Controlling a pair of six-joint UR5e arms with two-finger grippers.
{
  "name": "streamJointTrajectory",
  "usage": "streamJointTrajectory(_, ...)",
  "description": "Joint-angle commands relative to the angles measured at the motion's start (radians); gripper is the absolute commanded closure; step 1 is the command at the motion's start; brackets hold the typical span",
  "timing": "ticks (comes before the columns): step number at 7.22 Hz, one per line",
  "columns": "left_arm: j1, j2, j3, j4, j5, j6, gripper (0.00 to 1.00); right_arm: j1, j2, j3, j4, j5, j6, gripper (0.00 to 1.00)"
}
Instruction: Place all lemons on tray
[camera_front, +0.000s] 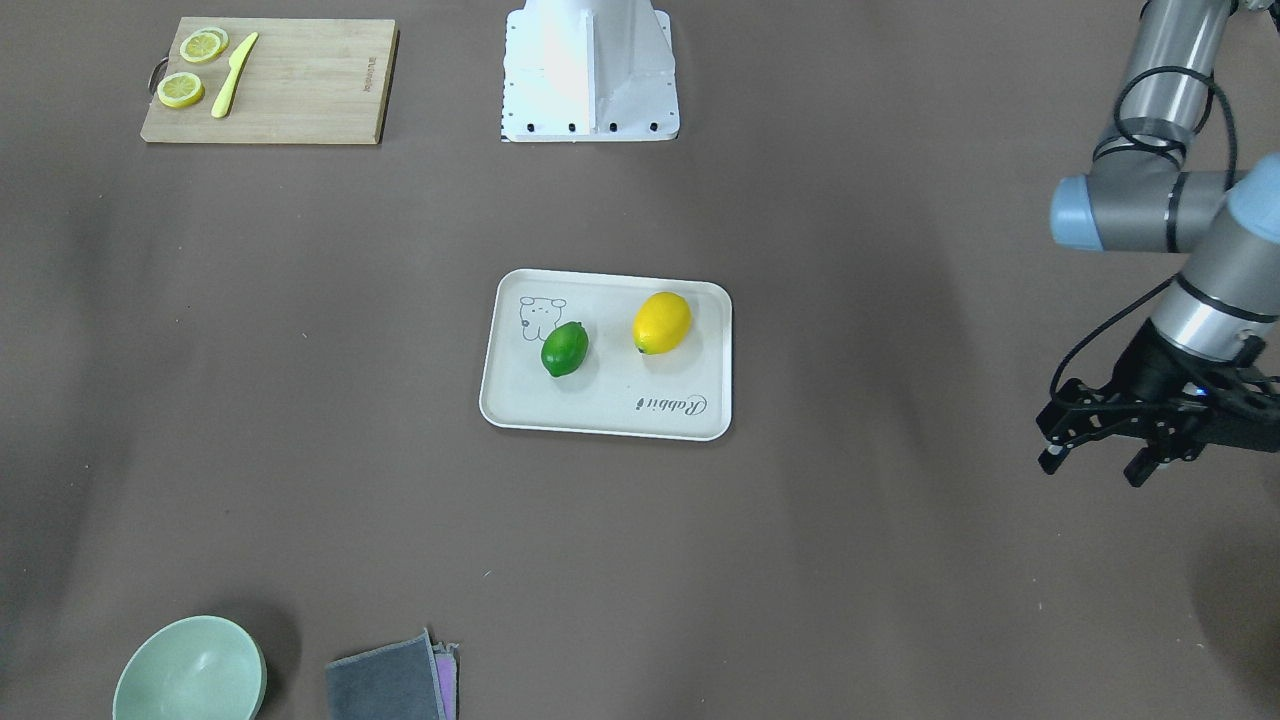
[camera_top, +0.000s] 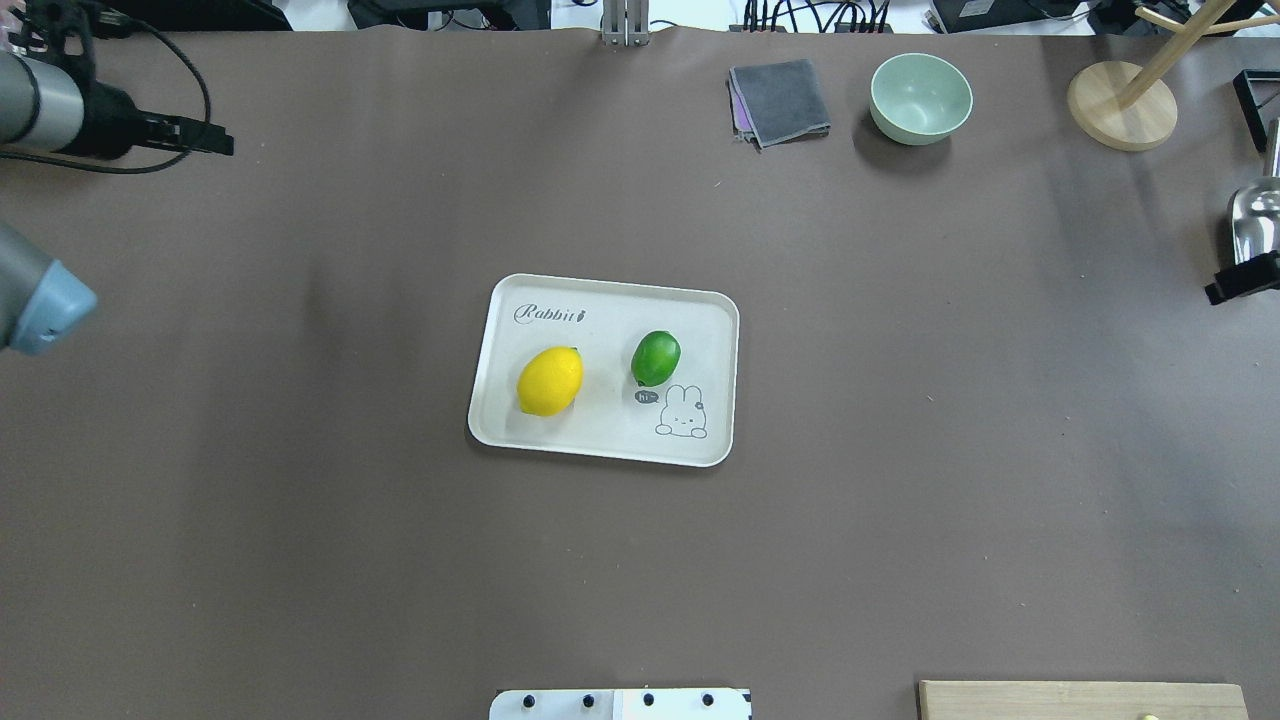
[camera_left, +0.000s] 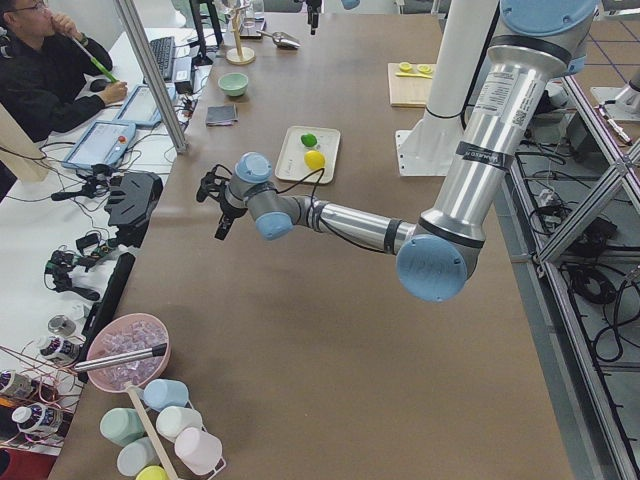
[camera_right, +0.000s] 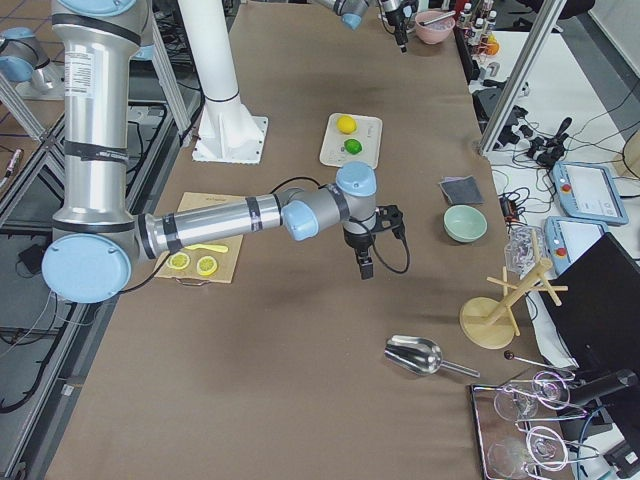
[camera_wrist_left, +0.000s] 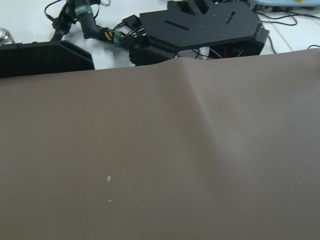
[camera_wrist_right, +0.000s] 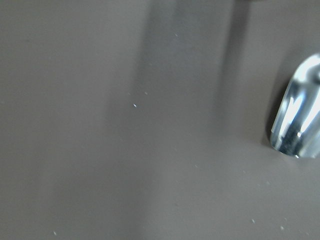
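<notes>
- Left gripper (camera_front: 1095, 466) hangs at the right edge of the front-facing view, a little below mid-height. Its two black fingers are spread apart with nothing between them, and it is well apart from the tray.
- Right gripper (camera_right: 366, 262) shows whole only in the right side view, near the frame's centre, pointing down over the bare brown table (camera_front: 900, 560). Only a black sliver of it pokes in at the right edge of the overhead view, so I cannot tell whether its fingers are apart or together.
- The cream-white tray (camera_front: 610, 426) lies flat in the middle of the front-facing view, with no arm near it.
- The yellow lemon (camera_front: 662, 322) rests inside the tray, in its upper right part as that view shows it.
- The green lemon (camera_front: 565, 348) also rests inside the tray, left of the yellow one and apart from it, at the edge of the cartoon drawing.
- A wooden cutting board (camera_front: 300, 85) fills the upper left corner of that view, carrying two lemon slices (camera_front: 181, 90) and a pale yellow knife (camera_front: 233, 75).
- A pale green bowl (camera_front: 190, 672) and a folded grey cloth (camera_front: 390, 685) sit along the bottom left edge.
- A shiny metal scoop (camera_wrist_right: 297, 115) lies on the table at the right edge of the right wrist view.
</notes>
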Motion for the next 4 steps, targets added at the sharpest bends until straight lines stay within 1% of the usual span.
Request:
streamJointTrajectory(1,-0.174,0.058,-0.003,0.114,-0.178,0.264,0.02,0.100,-0.088,0.000,0.001,0.069,-0.096,0.00)
streamJointTrajectory(2,-0.246,0.092,-0.030,0.186,-0.209,0.360,0.02,0.123,-0.096,-0.001,-0.007,0.074,-0.118,0.00)
streamJointTrajectory(4,-0.341,0.239,-0.149,0.316,-0.211,0.530,0.02,0.151,-0.098,-0.007,-0.040,0.077,-0.156,0.00)
